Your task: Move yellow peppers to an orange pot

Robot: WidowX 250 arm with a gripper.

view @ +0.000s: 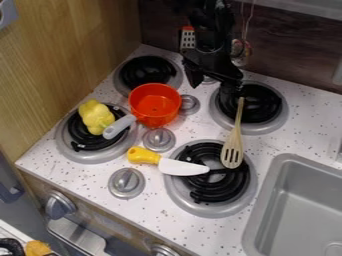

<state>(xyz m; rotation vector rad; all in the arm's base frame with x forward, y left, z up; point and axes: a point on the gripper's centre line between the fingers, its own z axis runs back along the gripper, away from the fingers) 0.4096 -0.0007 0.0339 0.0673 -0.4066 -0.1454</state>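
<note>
My gripper [212,84] hangs near the top, over the back of the stove, to the right of the orange pot and above the back right burner's left side. Its fingers stand apart with nothing between them. A yellow pepper [96,117] lies on the left burner's black coil. To its right is the orange pot [155,104], its inside visible from above, and its grey handle points down and left, ending close beside the pepper.
A yellow-handled knife [179,167] lies partly over the front burner [227,192]. A wooden slotted spatula [232,147] spans the space between two burners. Grey knobs [158,140] rise near the pot. The sink [292,200] is at lower right, a wooden wall [63,60] at left.
</note>
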